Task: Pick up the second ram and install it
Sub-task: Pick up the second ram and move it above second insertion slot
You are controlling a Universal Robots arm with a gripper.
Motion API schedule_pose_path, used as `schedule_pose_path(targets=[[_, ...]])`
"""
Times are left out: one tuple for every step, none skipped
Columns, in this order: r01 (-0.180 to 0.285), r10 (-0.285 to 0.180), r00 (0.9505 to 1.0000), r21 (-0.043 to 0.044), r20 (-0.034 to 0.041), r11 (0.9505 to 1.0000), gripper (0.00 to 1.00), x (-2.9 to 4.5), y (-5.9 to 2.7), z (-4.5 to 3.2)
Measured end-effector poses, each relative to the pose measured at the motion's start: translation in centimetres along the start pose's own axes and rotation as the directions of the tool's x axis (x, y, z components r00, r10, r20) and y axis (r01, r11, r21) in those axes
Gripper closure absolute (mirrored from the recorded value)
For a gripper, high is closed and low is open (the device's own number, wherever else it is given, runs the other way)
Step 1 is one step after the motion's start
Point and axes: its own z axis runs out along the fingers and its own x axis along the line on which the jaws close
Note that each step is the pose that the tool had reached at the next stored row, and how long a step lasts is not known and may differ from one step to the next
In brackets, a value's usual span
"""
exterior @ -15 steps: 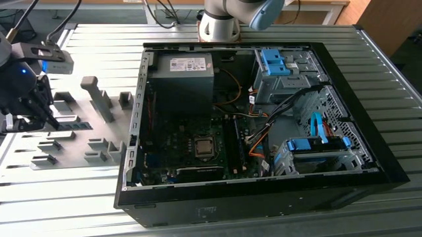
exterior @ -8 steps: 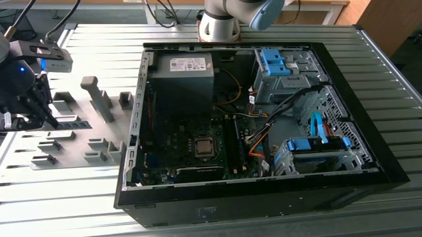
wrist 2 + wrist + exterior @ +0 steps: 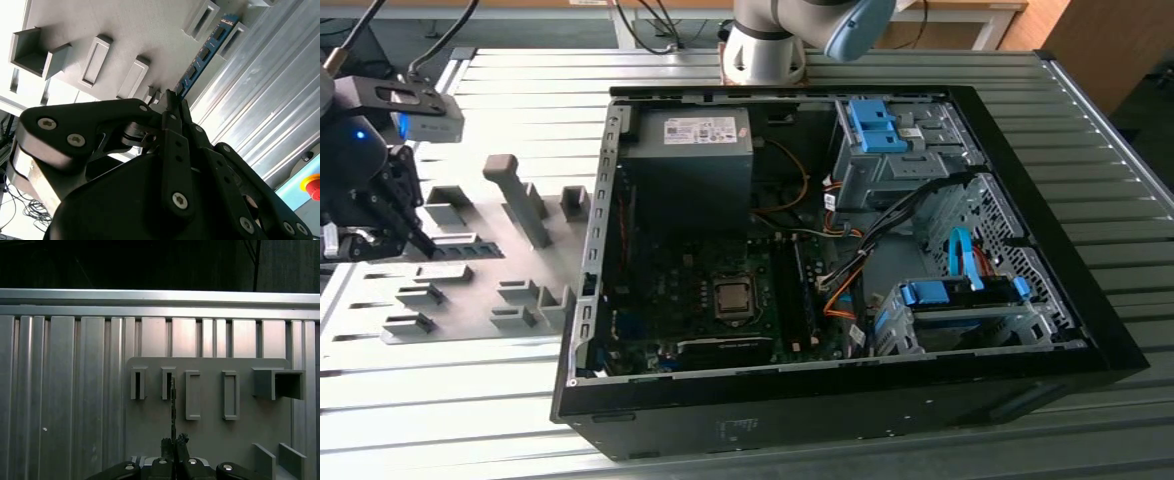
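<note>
Exterior view's left: grey holder plate [image 3: 467, 310], arm above it. Gripper [image 3: 174, 441] clenched on second ram [image 3: 204, 56], pinching one end; far end in the air above holder blocks. Judgement: keep stick upright, carry it to the PC, no twist. Exterior view's right: open PC case [image 3: 1101, 340] holds power supply [image 3: 687, 165], motherboard [image 3: 660, 290], black slots [image 3: 791, 290], cabled drive cage [image 3: 961, 310].

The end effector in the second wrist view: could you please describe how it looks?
The end effector is matte black, built of linkage bars joined by silver screws and pins, narrowing to a slim tip. In the exterior view the arm is silver-grey with a light blue joint cap.
</note>
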Motion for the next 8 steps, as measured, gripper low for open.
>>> schedule_pose_path(targets=[[0.000,0.000,1.0000,-0.0001,0.0000,1.0000,0.86,0.00,0.00,-0.11],[0.000,0.000,1.0000,0.0000,0.0000,1.0000,0.86,-0.01,0.00,-0.20],[0.000,0.000,1.0000,0.0000,0.0000,1.0000,0.86,-0.01,0.00,-0.31],[0.000,0.000,1.0000,0.0000,0.0001,1.0000,0.86,-0.01,0.00,-0.42],[0.000,0.000,1.0000,0.0000,0.0000,1.0000,0.86,-0.01,0.01,-0.53],[0.000,0.000,1.0000,0.0000,0.0000,1.0000,0.86,-0.02,0.01,-0.64],[0.000,0.000,1.0000,0.0000,0.0001,1.0000,0.86,-0.02,0.01,-0.74],[0.000,0.000,1.0000,0.0000,0.0000,1.0000,0.86,-0.02,0.01,-0.86]])
